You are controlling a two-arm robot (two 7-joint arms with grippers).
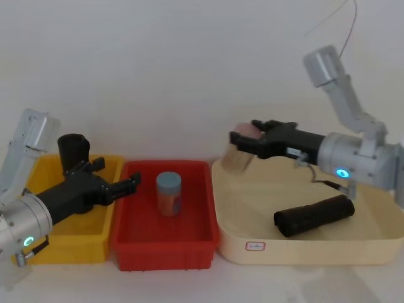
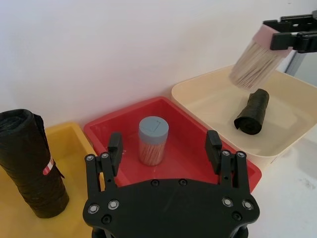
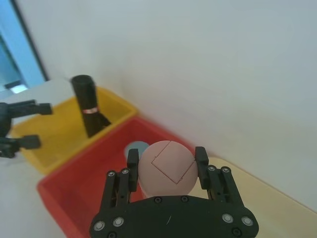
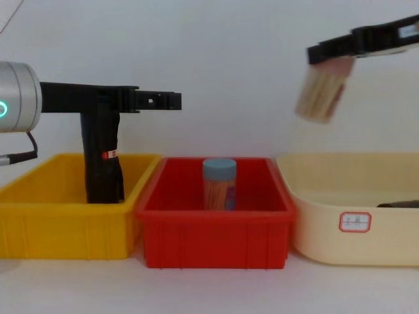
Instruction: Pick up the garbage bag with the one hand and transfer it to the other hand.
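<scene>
The garbage bag point(image 1: 314, 216), a black glossy roll, lies on its side on the floor of the cream tray point(image 1: 303, 251), which stands just right of the red bin point(image 1: 165, 245) on the bench point(image 1: 315, 284); nothing grips it. The right pincer point(image 1: 243, 140) hangs above that tray's far corner nearest the red bin, pinching a pink-lidded jar point(image 1: 238, 153) of pale sticks, tilted; its body is too blurred for any print to be read. The left pincer point(image 1: 131, 184) hovers at the red bin's left rim, over the yellow bin point(image 1: 63, 245), its fingers point(image 2: 115, 144) spread and holding nothing. In the red bin a blue-lidded jar point(image 1: 168, 193) stands upright. A second black roll point(image 4: 101, 157) stands in the yellow bin, with a red-and-white band point(image 4: 108, 155) whose writing cannot be read; the cream tray's front wall carries a white sticker point(image 1: 254, 246) edged in red, its text illegible.
</scene>
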